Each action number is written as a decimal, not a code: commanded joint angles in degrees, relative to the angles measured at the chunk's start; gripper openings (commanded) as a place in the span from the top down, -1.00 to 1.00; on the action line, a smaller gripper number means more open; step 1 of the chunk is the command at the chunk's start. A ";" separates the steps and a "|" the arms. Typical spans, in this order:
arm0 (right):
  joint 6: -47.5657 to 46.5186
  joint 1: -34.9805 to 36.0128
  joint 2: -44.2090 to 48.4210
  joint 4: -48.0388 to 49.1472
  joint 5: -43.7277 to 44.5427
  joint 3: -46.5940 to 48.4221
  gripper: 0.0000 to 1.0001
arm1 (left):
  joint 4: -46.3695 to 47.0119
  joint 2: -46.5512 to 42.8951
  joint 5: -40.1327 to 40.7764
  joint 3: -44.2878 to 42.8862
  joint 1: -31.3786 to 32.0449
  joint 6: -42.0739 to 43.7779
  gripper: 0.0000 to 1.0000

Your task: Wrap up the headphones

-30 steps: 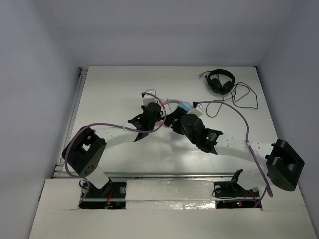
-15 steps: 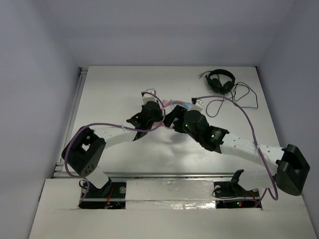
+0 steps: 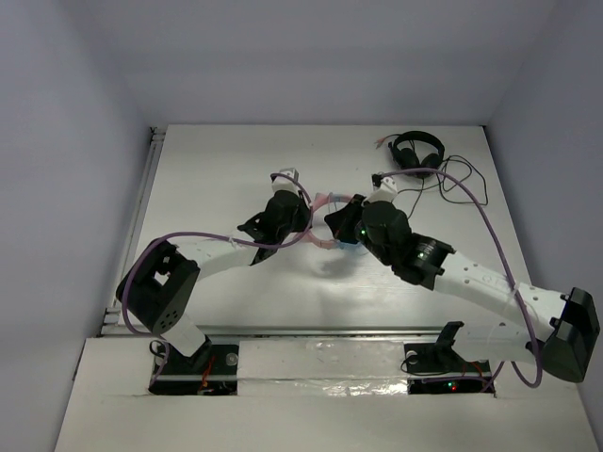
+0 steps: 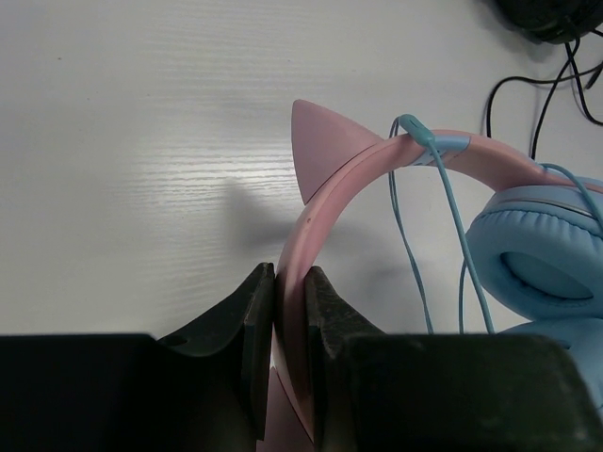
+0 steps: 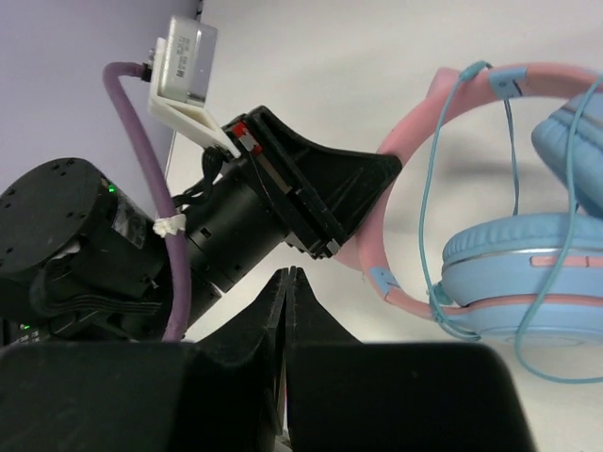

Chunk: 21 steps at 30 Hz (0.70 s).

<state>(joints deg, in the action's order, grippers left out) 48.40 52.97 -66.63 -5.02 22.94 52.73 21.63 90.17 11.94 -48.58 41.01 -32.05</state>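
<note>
- headphones (image 3: 322, 200) sit mid-table (image 3: 207, 179) between the two wrists, band crown toward the left arm, ear cups toward the right arm, long axis roughly left-right
- cat ear (image 4: 318, 155) sticks out of the band's outer side, and the light-blue cable (image 4: 452, 217) is looped over the band
- left gripper (image 4: 285, 287) clamped on the pink headband (image 4: 377, 155)
- right gripper (image 5: 287, 278) has its fingers pressed together with nothing seen between them, close to the band
- vs 1 s ago: right arm is raised higher, its wrist is nearer the black headphones (image 3: 417, 153) and now covers the blue cup in the top view; left arm has barely moved
</note>
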 commanded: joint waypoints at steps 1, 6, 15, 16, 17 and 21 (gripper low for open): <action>-4.80 0.29 3.42 -4.03 2.20 5.10 1.00 | 5.45 -3.86 -3.77 -0.38 -0.41 -2.05 1.00; -6.04 0.29 12.03 -7.28 1.23 4.23 1.00 | 3.95 -4.30 -3.51 0.58 -0.41 -1.26 1.00; -7.80 0.29 26.71 -9.66 0.97 -0.61 0.55 | 5.53 -1.49 -5.27 3.84 -0.41 -0.55 1.00; -8.06 0.29 27.69 -9.66 0.97 -1.65 0.40 | 6.14 -1.23 -5.09 4.19 -0.41 -0.64 1.00; -8.23 0.29 29.35 -9.75 1.14 -2.10 0.28 | 7.02 -0.62 -4.92 4.45 -0.41 -0.73 1.00; -8.15 0.29 31.56 -10.98 2.72 -3.42 0.09 | 8.34 2.28 -5.88 4.11 -0.41 -0.64 1.00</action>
<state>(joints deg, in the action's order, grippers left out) 41.54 52.97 -36.07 -14.87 23.99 50.13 23.05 91.39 7.79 -43.83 41.01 -31.68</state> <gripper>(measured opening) 0.441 0.124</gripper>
